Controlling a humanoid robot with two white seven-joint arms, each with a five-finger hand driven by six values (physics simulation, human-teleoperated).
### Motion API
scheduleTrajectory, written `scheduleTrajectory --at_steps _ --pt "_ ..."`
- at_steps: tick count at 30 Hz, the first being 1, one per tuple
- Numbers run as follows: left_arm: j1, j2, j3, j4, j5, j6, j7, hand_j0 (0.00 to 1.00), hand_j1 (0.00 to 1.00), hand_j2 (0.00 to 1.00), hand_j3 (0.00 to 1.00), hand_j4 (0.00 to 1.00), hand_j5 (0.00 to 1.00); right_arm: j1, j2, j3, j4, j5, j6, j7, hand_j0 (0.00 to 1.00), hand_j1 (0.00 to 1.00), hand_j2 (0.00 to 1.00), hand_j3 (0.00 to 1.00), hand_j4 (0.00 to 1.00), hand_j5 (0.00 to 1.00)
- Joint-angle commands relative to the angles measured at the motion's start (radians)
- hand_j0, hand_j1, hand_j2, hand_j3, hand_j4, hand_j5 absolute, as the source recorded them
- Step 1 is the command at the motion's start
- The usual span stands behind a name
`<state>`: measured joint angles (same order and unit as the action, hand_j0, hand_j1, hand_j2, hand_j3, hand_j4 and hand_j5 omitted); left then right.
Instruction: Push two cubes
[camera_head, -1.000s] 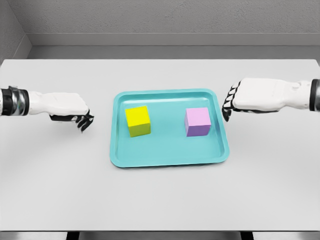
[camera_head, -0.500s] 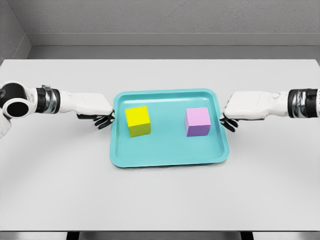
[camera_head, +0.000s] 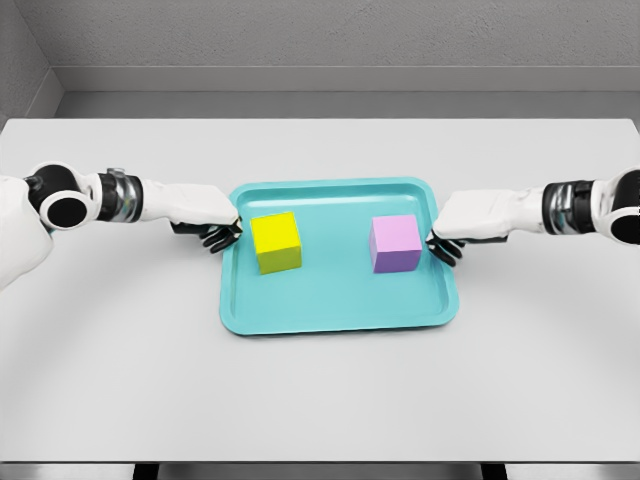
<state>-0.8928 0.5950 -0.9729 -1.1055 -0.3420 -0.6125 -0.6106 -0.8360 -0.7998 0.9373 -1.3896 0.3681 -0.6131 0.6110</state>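
Fingers (camera_head: 222, 238) of your left hand (camera_head: 200, 212) are dark and curled downward, and they hold nothing; they sit at the left rim of the teal tray (camera_head: 330, 322), just beside the yellow cube (camera_head: 275, 242), and you cannot tell from this view if they already touch it. On the other side, the fingers (camera_head: 444, 249) of your right hand (camera_head: 475, 217) are curled in the same way and also hold nothing. They are at the right rim of the tray, near the pink cube (camera_head: 395, 243), with a small strip of tray floor between them and the cube.

You see both cubes standing flat inside the tray, the yellow one in the left half and the pink one in the right half, well apart from each other with bare tray floor between them. The yellow cube is turned a little, the pink one sits more square to the tray edges.

Your tray lies in the middle of the white surface (camera_head: 320, 400). Both your arms come in low over the surface from the two sides, about level with the cubes, palms facing down.
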Motion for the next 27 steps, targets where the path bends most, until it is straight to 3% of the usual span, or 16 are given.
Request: scheduleTrajectory --at_steps 1,7,21,27 --pt "0.000 -0.004 0.000 0.004 0.003 0.002 0.000 0.02 0.02 0.02 0.02 0.02 0.02 0.000 0.011 0.006 0.032 0.008 0.002 0.000 0.17 0.17 0.17 0.17 0.17 0.17" --pt "-0.006 -0.052 -0.001 -0.001 0.001 0.002 0.000 0.02 0.02 0.02 0.02 0.02 0.02 0.000 0.013 0.006 0.049 0.008 0.002 0.000 0.17 0.17 0.17 0.17 0.17 0.17" --pt "-0.028 -0.100 -0.013 -0.002 0.003 0.002 0.000 0.02 0.02 0.02 0.02 0.02 0.02 -0.020 0.085 0.035 0.058 0.034 0.002 0.000 0.17 0.17 0.17 0.17 0.17 0.17" --pt "-0.025 -0.066 -0.010 0.024 0.043 0.002 0.000 0.03 0.03 0.03 0.03 0.03 0.03 -0.098 0.091 0.012 0.185 0.034 0.002 0.000 0.20 0.20 0.20 0.20 0.20 0.20"
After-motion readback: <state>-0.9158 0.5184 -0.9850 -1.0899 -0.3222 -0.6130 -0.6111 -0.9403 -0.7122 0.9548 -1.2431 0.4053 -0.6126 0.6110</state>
